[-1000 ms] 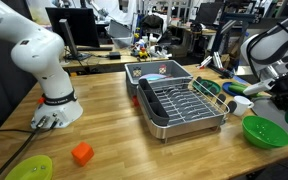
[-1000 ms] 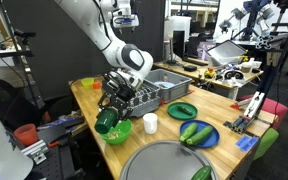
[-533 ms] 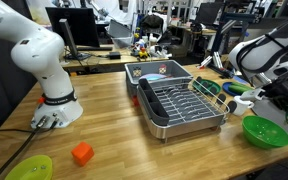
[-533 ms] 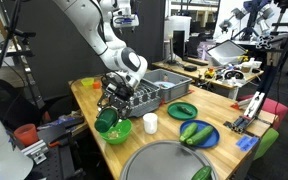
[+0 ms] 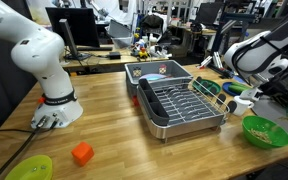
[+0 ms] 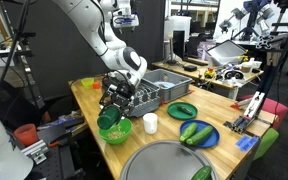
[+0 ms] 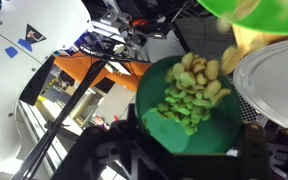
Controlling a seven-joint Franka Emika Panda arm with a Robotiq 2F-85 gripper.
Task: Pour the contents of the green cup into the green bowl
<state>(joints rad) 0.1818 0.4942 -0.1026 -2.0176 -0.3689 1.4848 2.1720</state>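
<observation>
Wrist view: pieces (image 7: 189, 95) in tilted green cup (image 7: 156, 118); exterior: green bowl (image 6: 124, 133) beneath.

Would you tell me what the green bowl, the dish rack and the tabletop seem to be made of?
The green bowl looks plastic: even lime colour, smooth, slightly glossy wall. The dish rack seems metal: thin grey bars with a dull sheen. The tabletop is probably sealed wood: warm brown, lengthwise strips.

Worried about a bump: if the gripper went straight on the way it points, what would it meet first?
Likely nothing close by: the gripper, holding the tilted green cup, points more sideways than down, out past the green bowl. The clear distance is hard to judge.
</observation>
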